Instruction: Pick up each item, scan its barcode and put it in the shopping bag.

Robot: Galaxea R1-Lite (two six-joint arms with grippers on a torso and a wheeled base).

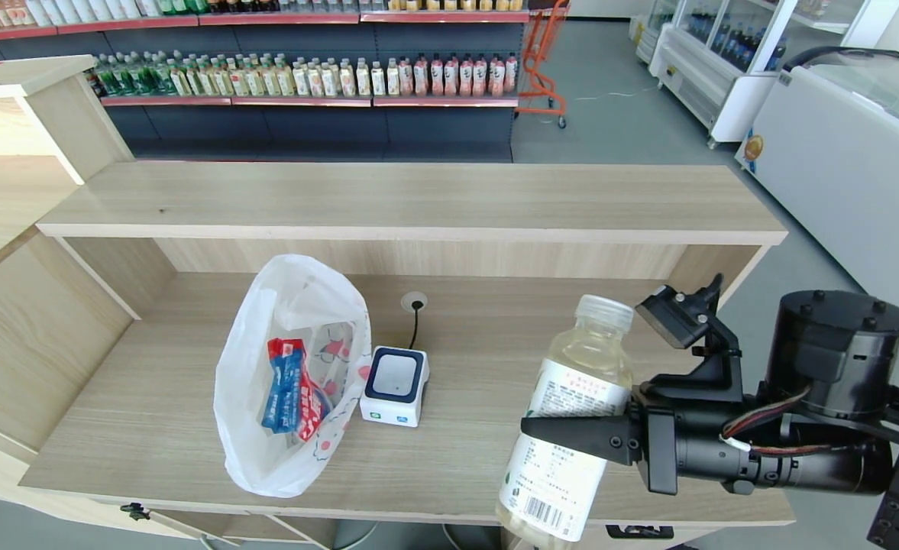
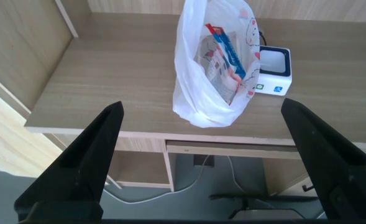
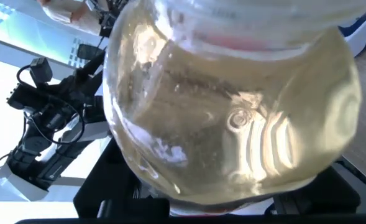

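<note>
My right gripper [image 1: 571, 431] is shut on a clear drink bottle [image 1: 567, 416] with a white label and pale liquid, held tilted above the counter's front right, barcode low on the label. In the right wrist view the bottle's shoulder and neck are seen up close. The white scanner [image 1: 394, 386] sits mid-counter, screen up. A white shopping bag [image 1: 289, 374] stands open left of it, with a red-and-blue packet [image 1: 285, 382] inside. My left gripper [image 2: 201, 162] stands open with nothing between its fingers, off the counter's front edge, before the bag [image 2: 217, 62] and scanner [image 2: 273, 63].
The wooden counter [image 1: 151, 412] has a raised back ledge [image 1: 418, 202] and side walls. The scanner's cable runs into a round grommet [image 1: 414, 301] behind it. Drink shelves and freezers stand beyond the counter.
</note>
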